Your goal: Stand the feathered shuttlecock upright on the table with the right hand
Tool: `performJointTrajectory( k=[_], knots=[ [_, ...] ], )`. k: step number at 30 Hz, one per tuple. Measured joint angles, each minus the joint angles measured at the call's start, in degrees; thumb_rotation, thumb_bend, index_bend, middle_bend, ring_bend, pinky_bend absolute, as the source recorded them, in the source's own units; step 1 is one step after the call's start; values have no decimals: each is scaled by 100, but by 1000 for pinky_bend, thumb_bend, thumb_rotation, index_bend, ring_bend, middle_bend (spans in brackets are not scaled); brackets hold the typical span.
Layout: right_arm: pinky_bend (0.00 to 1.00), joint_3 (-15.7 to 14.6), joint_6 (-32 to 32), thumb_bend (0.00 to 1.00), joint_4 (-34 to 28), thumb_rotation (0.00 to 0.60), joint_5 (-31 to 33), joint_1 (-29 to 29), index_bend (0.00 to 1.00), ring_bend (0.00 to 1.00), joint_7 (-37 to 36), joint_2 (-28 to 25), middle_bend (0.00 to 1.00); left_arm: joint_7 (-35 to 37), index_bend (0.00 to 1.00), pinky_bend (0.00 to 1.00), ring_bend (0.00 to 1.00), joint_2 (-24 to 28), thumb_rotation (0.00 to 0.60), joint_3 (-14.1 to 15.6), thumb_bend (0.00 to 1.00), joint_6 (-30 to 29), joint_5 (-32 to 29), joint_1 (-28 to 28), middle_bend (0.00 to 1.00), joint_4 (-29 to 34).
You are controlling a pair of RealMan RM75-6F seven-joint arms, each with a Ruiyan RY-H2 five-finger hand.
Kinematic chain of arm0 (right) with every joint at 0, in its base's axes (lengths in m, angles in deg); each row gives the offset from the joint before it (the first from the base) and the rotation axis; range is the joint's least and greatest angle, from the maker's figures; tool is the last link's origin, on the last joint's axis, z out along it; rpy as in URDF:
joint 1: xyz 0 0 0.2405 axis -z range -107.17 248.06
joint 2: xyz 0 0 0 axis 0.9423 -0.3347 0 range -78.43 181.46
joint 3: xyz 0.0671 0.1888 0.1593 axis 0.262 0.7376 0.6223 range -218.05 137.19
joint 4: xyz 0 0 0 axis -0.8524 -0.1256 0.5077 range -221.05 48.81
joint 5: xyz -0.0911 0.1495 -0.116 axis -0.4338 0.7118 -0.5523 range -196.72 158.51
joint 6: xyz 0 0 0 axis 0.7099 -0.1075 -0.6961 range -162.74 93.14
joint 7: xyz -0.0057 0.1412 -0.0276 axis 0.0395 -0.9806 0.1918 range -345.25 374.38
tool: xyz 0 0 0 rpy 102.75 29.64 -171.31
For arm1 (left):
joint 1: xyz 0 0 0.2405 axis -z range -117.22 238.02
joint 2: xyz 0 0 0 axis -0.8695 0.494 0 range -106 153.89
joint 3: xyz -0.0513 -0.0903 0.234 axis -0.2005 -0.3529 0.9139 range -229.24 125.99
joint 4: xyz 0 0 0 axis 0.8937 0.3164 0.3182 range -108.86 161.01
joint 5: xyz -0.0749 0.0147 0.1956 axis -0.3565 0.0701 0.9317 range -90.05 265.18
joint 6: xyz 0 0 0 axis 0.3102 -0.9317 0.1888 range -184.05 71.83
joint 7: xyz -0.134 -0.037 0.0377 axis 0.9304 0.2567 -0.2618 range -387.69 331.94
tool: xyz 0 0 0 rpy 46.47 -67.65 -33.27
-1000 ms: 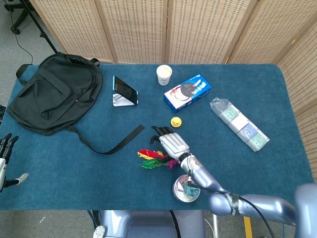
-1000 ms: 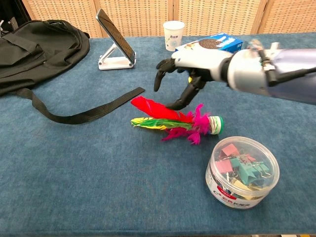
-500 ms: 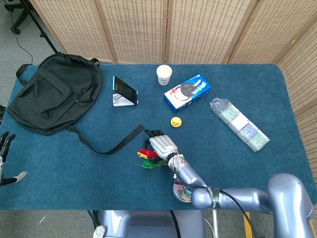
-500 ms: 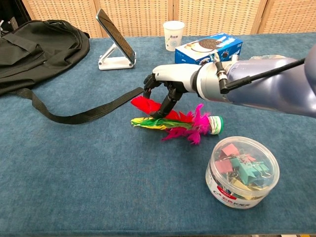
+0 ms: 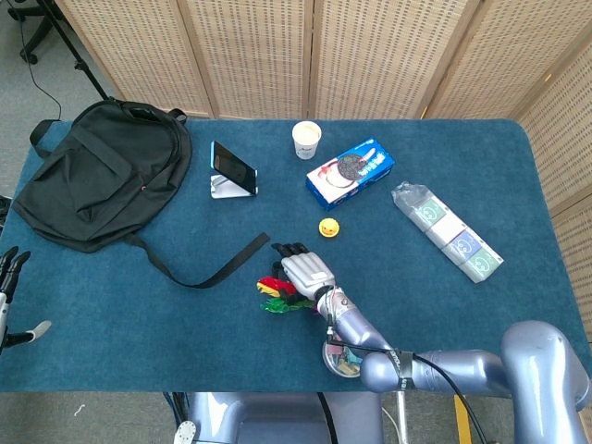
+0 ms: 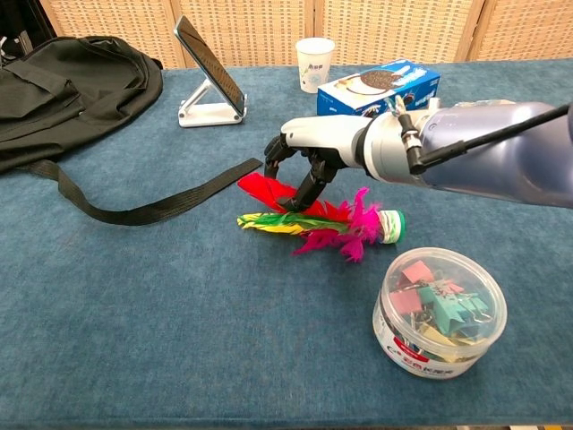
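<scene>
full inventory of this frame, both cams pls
shuttlecock: 1, red/yellow/green/pink feathers, lying flat, front centre
clip tub: 1, clear, front right
backpack: 1, black, back left, strap trailing toward centre
phone on stand: 1, black/white, right of backpack
cup: 1, white, back centre
cookie box: 1, blue, right of cup
yellow ball: 1, centre
packet: 1, clear, right
right hand: silver, fingers down over feathers
left hand: far left edge

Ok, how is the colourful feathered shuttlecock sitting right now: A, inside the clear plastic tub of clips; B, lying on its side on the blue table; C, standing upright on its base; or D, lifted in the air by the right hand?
B: the colourful feathered shuttlecock lies flat on the blue table, with the right hand above its feathers.
</scene>
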Motion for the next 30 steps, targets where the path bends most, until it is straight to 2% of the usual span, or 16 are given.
performJointTrajectory(
  k=[6, 18, 26, 30],
  knots=[
    [0, 23, -86, 609, -4, 600, -352, 78, 704, 0, -221, -12, 96, 7, 0, 0, 0, 2, 600, -1, 0, 12, -9, 6, 0, -6],
    [0, 192, -320, 620, -276, 600, -970, 296, 707, 0, -734, -227, 104, 8, 0, 0, 0, 5, 600, 18, 0, 3, 19, 1, 0, 9],
    [0, 460, -871, 620, -380, 600, -2008, 701, 707, 0, -1712, -225, 104, -12, 0, 0, 0, 2, 600, 39, 0, -16, 54, -9, 0, 31],
    [0, 467, -1083, 620, -357, 600, -2514, 1013, 707, 0, -2303, -265, 106, -45, 0, 0, 0, -7, 600, 53, 0, -51, 95, -20, 0, 54]
  ],
)
